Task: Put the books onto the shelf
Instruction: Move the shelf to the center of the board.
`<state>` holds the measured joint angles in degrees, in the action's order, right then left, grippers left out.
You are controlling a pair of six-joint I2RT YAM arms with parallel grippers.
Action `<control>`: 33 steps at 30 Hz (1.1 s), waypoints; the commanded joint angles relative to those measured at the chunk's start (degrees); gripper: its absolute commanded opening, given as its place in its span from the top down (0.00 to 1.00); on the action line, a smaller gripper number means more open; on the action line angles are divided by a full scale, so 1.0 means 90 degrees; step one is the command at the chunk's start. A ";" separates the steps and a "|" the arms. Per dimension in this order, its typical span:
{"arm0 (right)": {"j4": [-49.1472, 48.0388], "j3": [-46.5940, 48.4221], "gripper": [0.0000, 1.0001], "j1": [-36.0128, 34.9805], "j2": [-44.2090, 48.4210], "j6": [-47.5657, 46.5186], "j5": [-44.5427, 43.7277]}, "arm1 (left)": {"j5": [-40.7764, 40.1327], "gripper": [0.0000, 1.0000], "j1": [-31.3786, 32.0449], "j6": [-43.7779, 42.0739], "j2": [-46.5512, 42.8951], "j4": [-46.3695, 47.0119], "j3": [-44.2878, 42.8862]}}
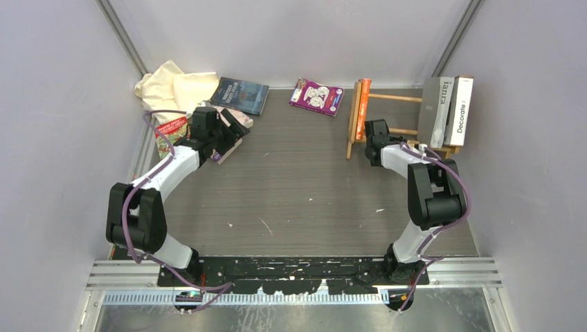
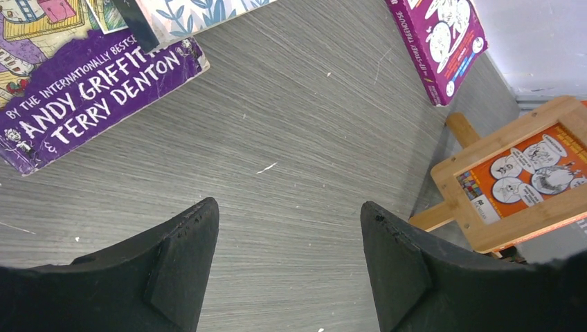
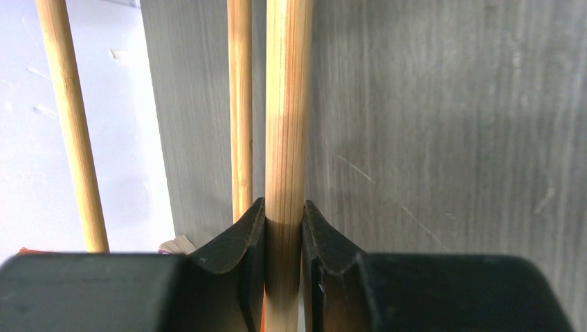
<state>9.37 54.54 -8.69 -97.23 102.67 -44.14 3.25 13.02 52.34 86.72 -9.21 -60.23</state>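
Bases of both arms are bolted at the near edge of the grey wood-grain table [image 1: 297,194], and open tabletop is seen between the arms. Farther in, the left gripper [image 2: 287,214] is held with its jaws wide apart and nothing between them, over bare surface just beside a purple book [image 2: 90,104] whose authors' names are legible only in the left wrist view. The right gripper [image 3: 284,214] is clamped on a round slat of the shelf [image 1: 387,98], a grip shown clearly only by the right wrist view. An orange book [image 1: 363,104] is stood at the shelf's left frame end, and a grey book [image 1: 435,104] and a white book [image 1: 459,111] marked "Decorate" at its right end. Along the far wall a second purple book [image 1: 317,95], a dark blue book [image 1: 240,94] and a cream cloth [image 1: 173,86] are laid, and the table is hemmed by pale walls on three sides.
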 commanded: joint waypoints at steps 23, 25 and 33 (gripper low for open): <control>-0.0148 0.1205 0.95 0.0444 -0.0859 -0.1437 0.0912 | 0.0140 0.26 0.0015 0.0074 0.0363 0.0655 -0.0306; -0.0147 0.1333 0.95 0.0456 -0.0965 -0.1496 0.0947 | 0.0159 0.25 0.0012 0.0066 0.0379 0.0650 -0.0308; -0.0113 0.1894 0.95 0.0494 -0.1408 -0.1553 0.1014 | 0.0193 0.25 0.0014 -0.0052 0.0526 0.0625 -0.0432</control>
<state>7.79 68.23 -4.34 -107.46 91.05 -36.51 4.01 13.02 52.58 90.87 -6.15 -61.60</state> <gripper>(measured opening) 0.258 0.746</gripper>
